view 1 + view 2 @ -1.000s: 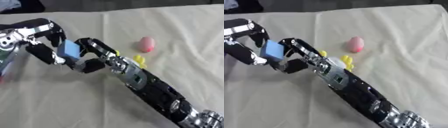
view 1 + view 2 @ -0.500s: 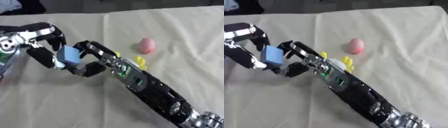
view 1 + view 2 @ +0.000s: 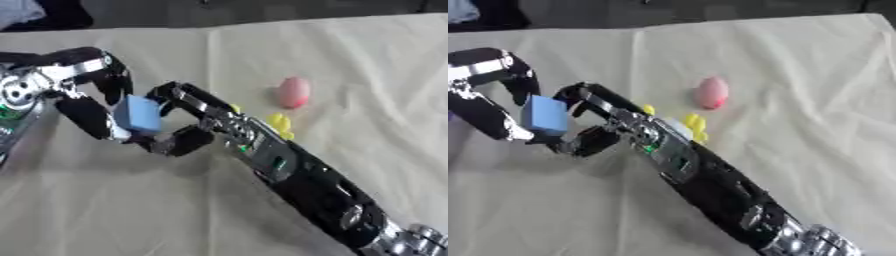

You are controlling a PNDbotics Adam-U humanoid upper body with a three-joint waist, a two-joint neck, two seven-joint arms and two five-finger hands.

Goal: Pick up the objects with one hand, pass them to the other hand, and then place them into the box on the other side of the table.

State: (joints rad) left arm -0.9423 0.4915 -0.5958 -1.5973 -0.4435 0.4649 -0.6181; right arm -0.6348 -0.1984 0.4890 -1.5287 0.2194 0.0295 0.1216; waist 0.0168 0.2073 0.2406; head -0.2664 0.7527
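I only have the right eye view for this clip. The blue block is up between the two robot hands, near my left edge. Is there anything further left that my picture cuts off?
Observer: Yes. In the left eye view the left arm's green circuit board shows at the left edge, just beyond the left robot hand.
Operator: Does that view show any more of the left arm?
Observer: A little. A round silver wrist joint shows behind the left robot hand, whose fingers and thumb curl round the blue block.
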